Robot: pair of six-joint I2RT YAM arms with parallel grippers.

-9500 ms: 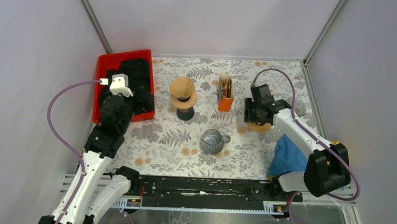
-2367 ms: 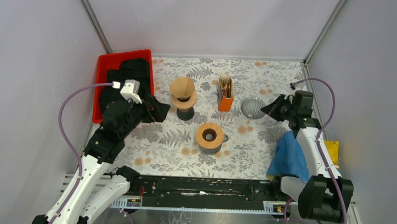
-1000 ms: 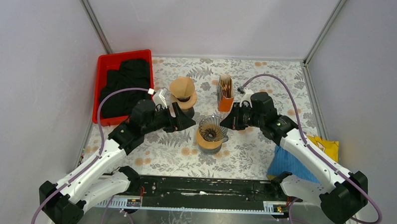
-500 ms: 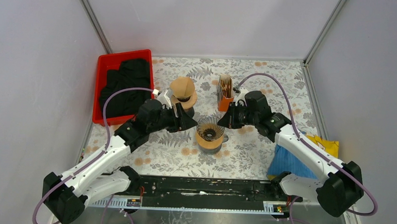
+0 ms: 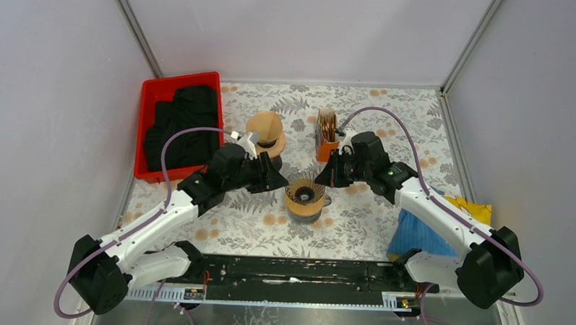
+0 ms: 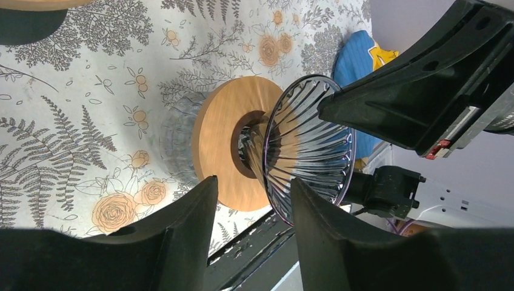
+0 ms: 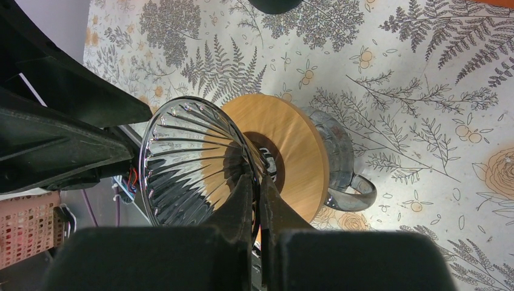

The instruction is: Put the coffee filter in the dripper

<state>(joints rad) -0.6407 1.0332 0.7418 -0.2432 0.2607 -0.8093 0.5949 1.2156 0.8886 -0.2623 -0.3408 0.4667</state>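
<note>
Right hand [image 7: 256, 182] clenched on the rim of the glass dripper [image 7: 182, 160], which sits in the wooden collar [image 7: 297, 151]. Left hand [image 6: 250, 189] closing, fingers apart at the dripper's left. Thin brown sticks stand in the orange holder [image 5: 329, 151], just beyond.

Glossy ribbed glass dripper [image 6: 309, 151], matt smooth wooden collar [image 6: 217, 145], matt floral-printed table cover [image 6: 73, 121]

Top camera looks down from behind; both wrist cameras closely face the glass dripper [image 5: 304, 186] from opposite sides
</note>
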